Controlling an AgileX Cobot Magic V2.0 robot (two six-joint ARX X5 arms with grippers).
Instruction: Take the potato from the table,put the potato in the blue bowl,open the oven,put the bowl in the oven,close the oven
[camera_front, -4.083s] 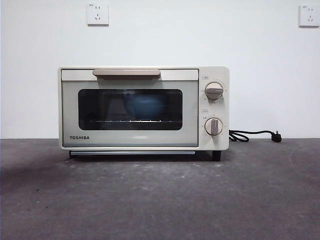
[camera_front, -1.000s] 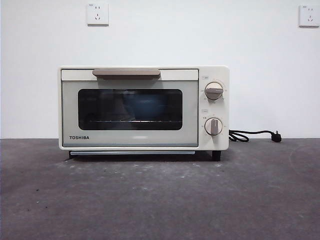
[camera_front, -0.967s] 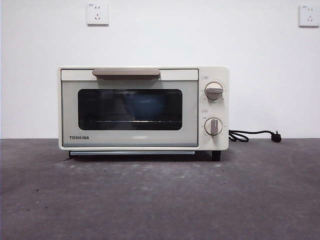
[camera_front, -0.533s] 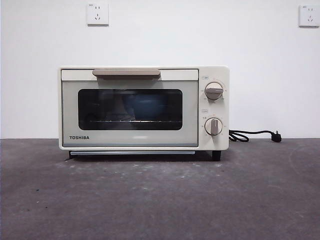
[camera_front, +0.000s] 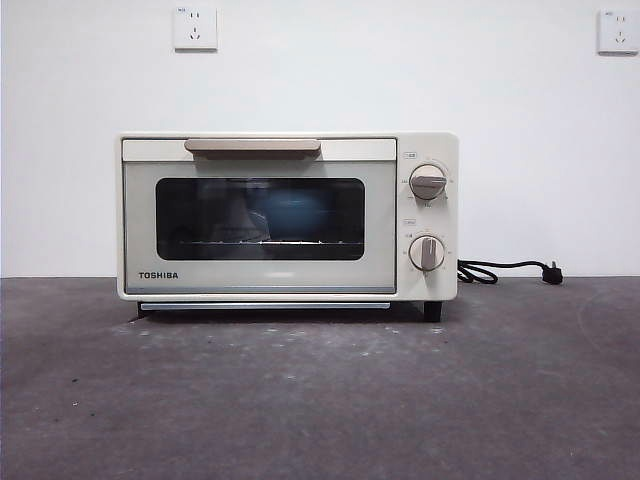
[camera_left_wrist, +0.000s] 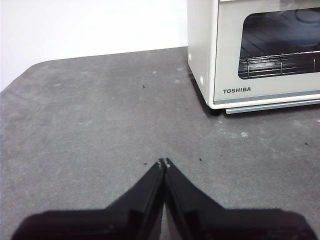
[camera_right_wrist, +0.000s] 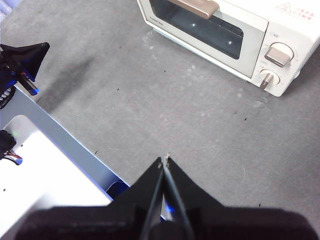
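the oven (camera_front: 288, 217) stands on the table (camera_front: 320, 400), door shut, long axis across the front view, facing the camera. the bowl (camera_front: 292, 212) shows dimly inside. left gripper (camera_left_wrist: 163, 162) and right gripper (camera_right_wrist: 164, 159) hover empty, jaws pressed together.

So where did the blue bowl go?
The blue bowl is inside the oven, seen in the front view behind the closed door's dark window, sitting on the wire rack.

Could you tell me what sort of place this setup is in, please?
Probably a lab test bench, not a real kitchen: a lone toaster oven on a bare grey table, a plain white wall with sockets, and its cord lying unplugged.
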